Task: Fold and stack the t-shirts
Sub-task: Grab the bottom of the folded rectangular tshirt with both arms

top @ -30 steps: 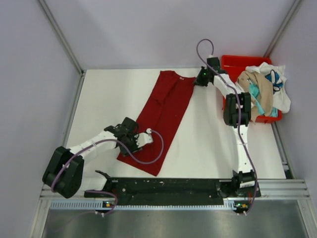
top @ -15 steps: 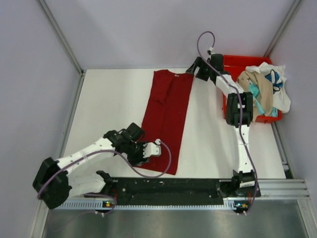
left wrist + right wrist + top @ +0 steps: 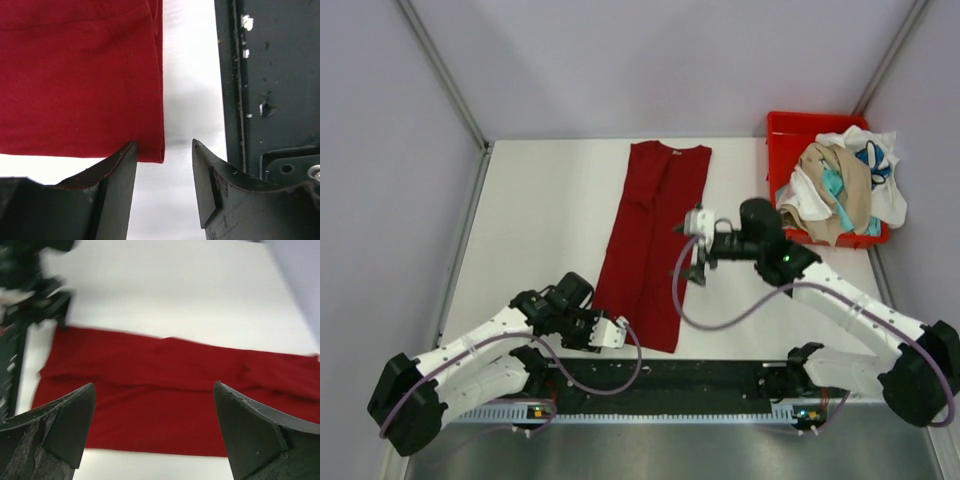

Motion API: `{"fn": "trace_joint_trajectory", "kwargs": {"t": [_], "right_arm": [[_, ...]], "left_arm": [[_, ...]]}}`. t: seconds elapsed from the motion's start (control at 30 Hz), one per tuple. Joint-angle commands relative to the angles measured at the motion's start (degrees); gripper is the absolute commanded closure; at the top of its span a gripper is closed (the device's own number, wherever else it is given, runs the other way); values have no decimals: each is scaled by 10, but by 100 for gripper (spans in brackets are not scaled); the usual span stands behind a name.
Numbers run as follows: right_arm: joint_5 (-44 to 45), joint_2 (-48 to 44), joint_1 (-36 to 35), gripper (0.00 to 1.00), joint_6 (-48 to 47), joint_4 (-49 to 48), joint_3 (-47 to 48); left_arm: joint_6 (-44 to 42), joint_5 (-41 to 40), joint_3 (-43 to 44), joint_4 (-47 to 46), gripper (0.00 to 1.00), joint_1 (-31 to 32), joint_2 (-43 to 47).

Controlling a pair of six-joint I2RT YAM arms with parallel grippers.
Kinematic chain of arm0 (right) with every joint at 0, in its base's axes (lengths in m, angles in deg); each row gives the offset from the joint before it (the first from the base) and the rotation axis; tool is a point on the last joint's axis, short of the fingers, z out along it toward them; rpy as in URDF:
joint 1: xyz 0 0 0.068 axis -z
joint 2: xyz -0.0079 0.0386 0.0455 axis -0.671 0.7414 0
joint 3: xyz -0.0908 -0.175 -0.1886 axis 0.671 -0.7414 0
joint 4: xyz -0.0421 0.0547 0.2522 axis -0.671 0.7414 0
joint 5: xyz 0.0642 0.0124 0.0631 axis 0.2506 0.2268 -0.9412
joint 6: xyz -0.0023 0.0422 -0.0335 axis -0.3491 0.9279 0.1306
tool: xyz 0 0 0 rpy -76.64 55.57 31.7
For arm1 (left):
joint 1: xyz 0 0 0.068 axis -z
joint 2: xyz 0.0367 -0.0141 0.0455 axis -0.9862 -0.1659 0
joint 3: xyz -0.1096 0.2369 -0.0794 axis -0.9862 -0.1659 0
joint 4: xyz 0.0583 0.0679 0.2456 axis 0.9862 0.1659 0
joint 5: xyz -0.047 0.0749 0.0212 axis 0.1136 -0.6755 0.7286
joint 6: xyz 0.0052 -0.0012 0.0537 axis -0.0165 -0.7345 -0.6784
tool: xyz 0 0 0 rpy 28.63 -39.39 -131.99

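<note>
The dark red t-shirt (image 3: pixel 655 235) lies as a long folded strip on the white counter (image 3: pixel 550 220), running from the far middle to the near edge. The left end effector (image 3: pixel 164 145) is at its near left corner, half-parted and released, with the hem corner in the gap between its fingers. The right end effector (image 3: pixel 692 250) hovers just right of the strip's middle, spread wide and holding nothing. White, beige and teal t-shirts (image 3: pixel 840 185) are heaped in the red bin (image 3: pixel 778 150) at the far right.

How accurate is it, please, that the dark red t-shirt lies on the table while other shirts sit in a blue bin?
Only the colour is wrong: the top external view shows the bin is bright red; the rest stands.
</note>
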Motion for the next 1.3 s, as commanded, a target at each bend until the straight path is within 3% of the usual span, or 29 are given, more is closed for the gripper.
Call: {"fn": "trace_joint_trajectory", "kwargs": {"t": [0.0, 0.13, 0.2, 0.27, 0.37, 0.63, 0.8, 0.9, 1.0, 1.07, 1.17, 1.27], "right_arm": [[66, -61, -142, 5, -217, 141, -111], [128, -59, -221, 21, -277, 202, -146], [155, -39, -246, 28, -347, 237, -149], [180, -15, -261, 30, -387, 239, -140], [207, 19, -297, 29, -429, 239, -120], [237, 74, -393, 30, -434, 268, -119], [236, 97, -418, 38, -396, 226, -139], [215, 122, -441, 53, -378, 221, -130], [194, 130, -459, 58, -361, 224, -136], [191, 124, -466, 67, -346, 228, -142], [197, 104, -465, 100, -314, 231, -141], [194, 67, -438, 100, -291, 230, -130]], "left_arm": [[-53, -36, -32, -67, 48, -3, -1], [-50, -48, -48, -110, 48, -3, -5], [-49, -50, -51, -110, 55, -3, -9], [-51, -55, -53, -106, 70, -3, -12], [-57, -55, -49, -96, 100, -3, -15], [-33, 77, 2, 22, 100, -1, 38], [-44, 80, -3, 28, 100, 0, 33], [-39, 82, 7, 33, 100, 3, 16], [-36, 78, 15, 42, 100, 4, 13], [-39, 77, 16, 44, 100, 4, 14], [-32, 71, 26, 45, 100, 5, 8], [43, 9, 54, -4, 100, 4, 11]]}}
